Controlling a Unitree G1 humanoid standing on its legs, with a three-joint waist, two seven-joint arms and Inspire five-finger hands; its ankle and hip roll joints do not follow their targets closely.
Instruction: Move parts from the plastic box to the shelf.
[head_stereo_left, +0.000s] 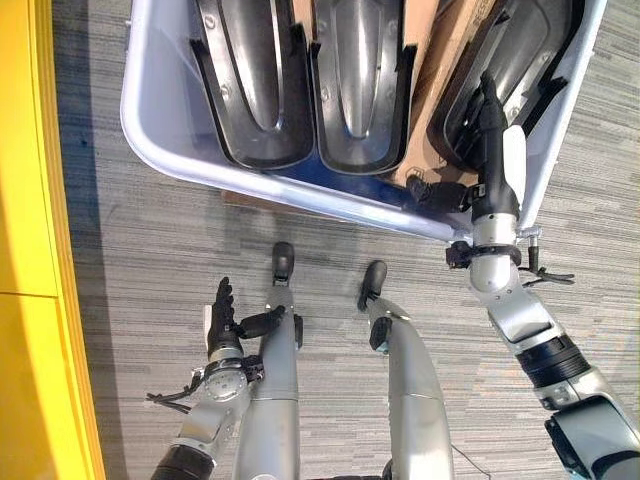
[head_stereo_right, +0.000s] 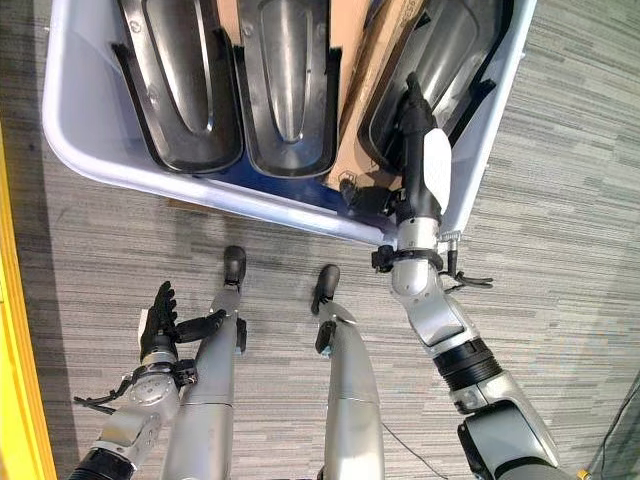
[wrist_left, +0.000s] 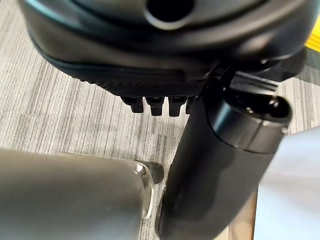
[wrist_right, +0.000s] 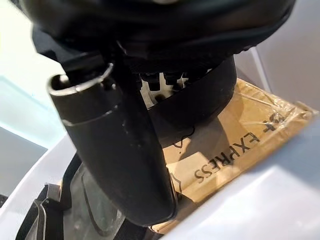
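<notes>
Upper right, box (head_stereo_left: 160, 130): right hand (head_stereo_left: 492, 140) reaches over the rim, fingers open on the rightmost part (head_stereo_left: 515, 55), ready for lifting.
Other parts: two more (head_stereo_left: 255, 75) stand side by side, upper centre.
Lower left: left hand (head_stereo_left: 222, 315) idle, fingers straight.
Left edge: yellow shelf (head_stereo_left: 30, 200).

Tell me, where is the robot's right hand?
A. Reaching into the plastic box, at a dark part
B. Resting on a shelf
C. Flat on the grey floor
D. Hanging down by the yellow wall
A. The right hand reaches over the rim of the plastic box and lies against the rightmost dark part, while the left hand hangs low over the floor.
</notes>
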